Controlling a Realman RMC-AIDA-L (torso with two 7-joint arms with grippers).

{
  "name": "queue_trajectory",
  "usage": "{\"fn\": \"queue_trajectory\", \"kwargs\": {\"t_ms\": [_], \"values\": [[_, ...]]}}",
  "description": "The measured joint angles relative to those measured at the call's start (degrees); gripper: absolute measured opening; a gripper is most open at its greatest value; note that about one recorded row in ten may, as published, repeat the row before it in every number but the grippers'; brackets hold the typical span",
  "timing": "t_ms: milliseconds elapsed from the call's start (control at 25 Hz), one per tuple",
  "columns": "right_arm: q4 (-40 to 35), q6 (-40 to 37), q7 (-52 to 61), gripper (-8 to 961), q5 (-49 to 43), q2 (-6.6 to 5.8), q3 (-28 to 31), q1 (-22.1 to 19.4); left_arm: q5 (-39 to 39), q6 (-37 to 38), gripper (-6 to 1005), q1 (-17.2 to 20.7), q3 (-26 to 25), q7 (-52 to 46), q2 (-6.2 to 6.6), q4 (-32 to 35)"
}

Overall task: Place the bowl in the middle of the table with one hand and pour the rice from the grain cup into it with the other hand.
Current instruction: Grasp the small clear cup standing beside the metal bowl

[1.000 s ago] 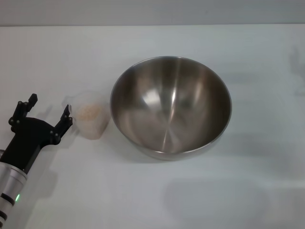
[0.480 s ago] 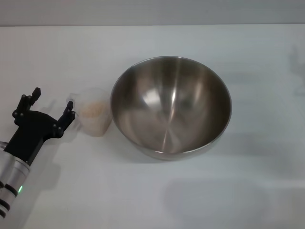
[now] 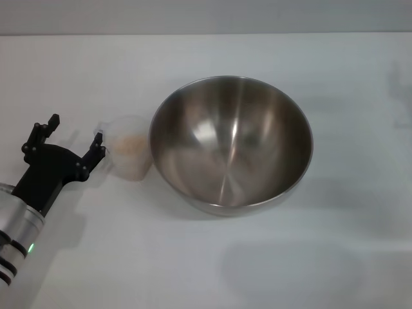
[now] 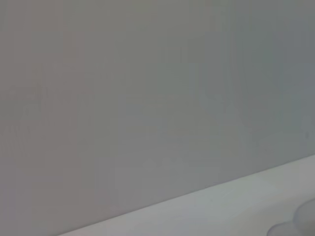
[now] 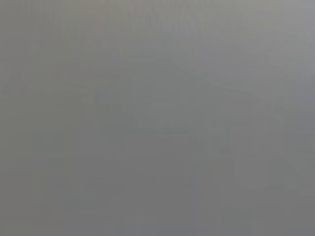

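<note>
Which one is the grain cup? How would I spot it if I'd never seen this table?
Find the big shiny steel bowl in the middle of the white table. Right beside it, on the robot's left, stands the grain cup, with the open left gripper next to it. It is small, clear and frosted, with pale rice inside, unlike the empty metal bowl.

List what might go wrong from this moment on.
1. The left gripper is open beside the grain cup, one fingertip close to its wall; a slight misalignment could nudge or tip the cup and spill the rice onto the table.
2. The cup stands very near the bowl, leaving little room for a finger on that side.
</note>
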Motion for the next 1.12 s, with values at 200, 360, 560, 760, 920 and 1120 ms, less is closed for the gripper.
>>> {"fn": "queue_trajectory", "kwargs": {"t_ms": [200,360,560,760,920,1120], "values": [[-0.05,0.02,0.0,518,0.0,0.0,-0.58,0.21,-0.07,-1.51,837,-0.63,-0.93,0.0,-0.06,0.3],[-0.04,0.02,0.0,518,0.0,0.0,-0.66,0.37,-0.09,-2.24,800,-0.95,-1.88,0.0,-0.15,0.11],[-0.02,0.03,0.0,518,0.0,0.0,-0.9,0.52,-0.06,-2.61,708,-1.41,-2.03,0.0,-0.17,-0.27],[-0.03,0.09,0.0,519,0.0,0.04,-1.28,0.66,0.01,-2.62,594,-1.66,-2.05,0.0,-0.17,-0.37],[-0.14,0.1,0.0,519,0.0,0.06,-1.28,0.67,0.22,-2.62,430,-1.93,-2.04,0.0,-0.17,-0.42],[-0.2,0.11,0.0,517,0.0,0.09,-1.29,0.67,0.34,-2.62,201,-2.58,-1.65,0.0,-0.25,-0.4]]}}
